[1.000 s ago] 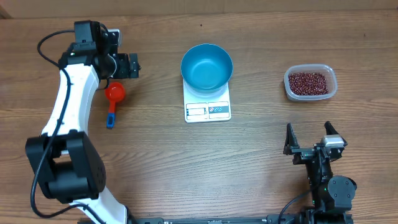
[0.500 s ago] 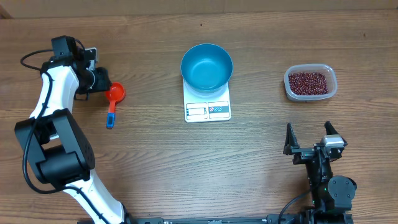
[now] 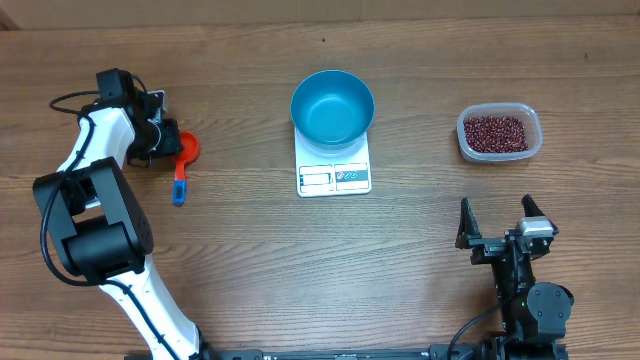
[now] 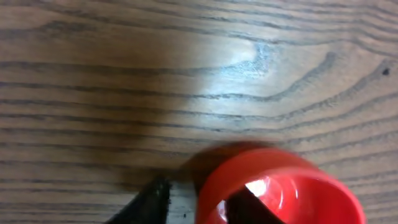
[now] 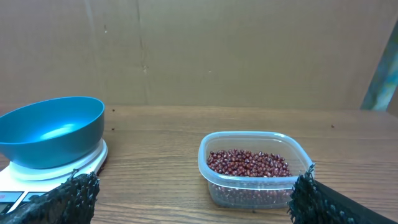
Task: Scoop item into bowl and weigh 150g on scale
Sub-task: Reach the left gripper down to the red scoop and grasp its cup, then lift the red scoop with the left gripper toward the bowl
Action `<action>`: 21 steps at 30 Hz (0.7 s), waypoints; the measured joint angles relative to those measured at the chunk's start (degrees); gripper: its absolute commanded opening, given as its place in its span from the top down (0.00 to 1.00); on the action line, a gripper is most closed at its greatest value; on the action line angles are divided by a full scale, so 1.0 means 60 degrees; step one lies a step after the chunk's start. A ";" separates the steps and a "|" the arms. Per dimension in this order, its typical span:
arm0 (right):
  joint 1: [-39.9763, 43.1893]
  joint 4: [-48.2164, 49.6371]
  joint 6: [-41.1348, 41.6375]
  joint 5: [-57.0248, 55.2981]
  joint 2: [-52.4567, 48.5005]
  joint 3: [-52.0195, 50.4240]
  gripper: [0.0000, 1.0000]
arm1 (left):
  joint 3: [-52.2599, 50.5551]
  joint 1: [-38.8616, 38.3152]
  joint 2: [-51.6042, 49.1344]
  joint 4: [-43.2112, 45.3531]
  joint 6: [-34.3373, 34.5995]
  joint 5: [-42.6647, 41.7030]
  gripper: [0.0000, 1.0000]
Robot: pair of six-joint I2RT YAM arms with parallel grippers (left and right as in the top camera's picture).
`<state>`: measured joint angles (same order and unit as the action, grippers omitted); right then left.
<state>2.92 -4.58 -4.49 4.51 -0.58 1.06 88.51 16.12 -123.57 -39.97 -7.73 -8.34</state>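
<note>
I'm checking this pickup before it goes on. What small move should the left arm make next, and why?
Probably close the left gripper firmly on the cup wall of the red scoop. The left wrist view shows its fingers straddling that wall, one outside and one inside, and the blue bowl on the scale is empty.

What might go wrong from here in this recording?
The left gripper straddles the red scoop at its thin cup rim, not the blue handle; it may tilt or slip when lifted.
The beans sit in the tub beyond the bowl and scale; reaching across could knock the bowl off.
</note>
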 measured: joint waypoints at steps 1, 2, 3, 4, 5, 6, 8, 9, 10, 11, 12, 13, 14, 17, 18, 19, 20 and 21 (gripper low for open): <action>0.0000 -0.0004 0.0000 0.0000 0.0000 0.0000 0.00 | 0.0000 -0.0004 -0.0018 0.0051 -0.0015 -0.0004 0.82; -0.0004 -0.0007 -0.0004 0.0004 0.0000 0.0000 0.00 | 0.0000 -0.0040 -0.0033 0.0073 0.0011 0.0000 0.91; -0.0004 0.0000 -0.0004 0.0000 0.0000 0.0000 0.00 | 0.0000 -0.0047 -0.0033 0.0076 0.0025 -0.0004 0.96; -0.0004 0.0000 0.0000 0.0004 0.0000 0.0000 0.00 | 0.0000 -0.0066 -0.0036 0.0080 0.0011 -0.0004 0.96; 0.0000 -0.0004 0.0004 0.0000 0.0000 0.0000 0.00 | 0.0007 -0.0073 -0.0036 0.0091 0.0029 -0.0007 0.96; -0.0004 0.0000 0.0000 0.0000 0.0000 0.0000 0.00 | 0.0029 -0.0095 -0.0036 0.0095 0.0033 -0.0036 0.96; 0.0000 -0.0004 0.0000 0.0000 0.0000 0.0000 0.00 | 0.0055 -0.0124 -0.0036 0.0095 0.0080 -0.0036 0.96; -0.0004 0.0000 0.0004 0.0000 0.0000 0.0000 0.00 | 0.0055 -0.0127 -0.0036 0.0095 0.0146 -0.0036 0.96; -0.0004 0.0004 -0.0004 0.0000 0.0000 0.0000 0.00 | 0.0055 -0.0127 -0.0036 0.0095 0.0229 -0.0036 0.96; -0.0004 -0.0004 -0.0004 0.0000 0.0000 0.0000 0.00 | 0.0058 -0.0127 -0.0036 0.0091 0.0288 -0.0036 0.96; -0.0004 0.0004 -0.0004 0.0000 0.0000 0.0000 0.00 | 0.0073 -0.0127 -0.0036 0.0058 0.0331 -0.0033 0.96; 0.0000 -0.0004 0.0000 -0.0004 0.0000 0.0000 0.00 | 0.0091 -0.0127 -0.0036 0.0000 0.0357 -0.0033 0.96; 0.0000 -0.0004 0.0000 0.0000 0.0000 0.0000 0.00 | 0.0138 -0.0127 -0.0036 -0.0087 0.0430 -0.0033 0.96; -0.0004 0.0000 0.0000 0.0000 0.0000 0.0000 0.00 | 0.0699 -0.0127 -0.0029 -0.0703 0.0634 -0.0033 0.96; -0.0004 -0.0004 0.0000 0.0004 0.0000 0.0000 0.00 | 0.0918 -0.0142 -0.0018 -0.0874 0.0725 -0.0036 0.96; -0.0004 -0.0004 -0.0004 0.0000 0.0000 0.0000 0.00 | 0.1231 -0.0160 0.0025 -0.1045 0.0812 -0.0036 0.96; 0.0000 0.0000 -0.0004 0.0004 0.0000 0.0000 0.00 | 0.1461 -0.0186 0.0076 -0.1191 0.0922 -0.0029 0.96; -0.0004 0.0000 -0.0004 0.0000 0.0000 0.0000 0.00 | 0.1745 -0.0237 0.0175 -0.1388 0.1064 -0.0033 0.96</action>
<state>2.90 -4.58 -4.51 4.51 -0.58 1.06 98.98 14.70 -122.52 -48.29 -1.34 -8.54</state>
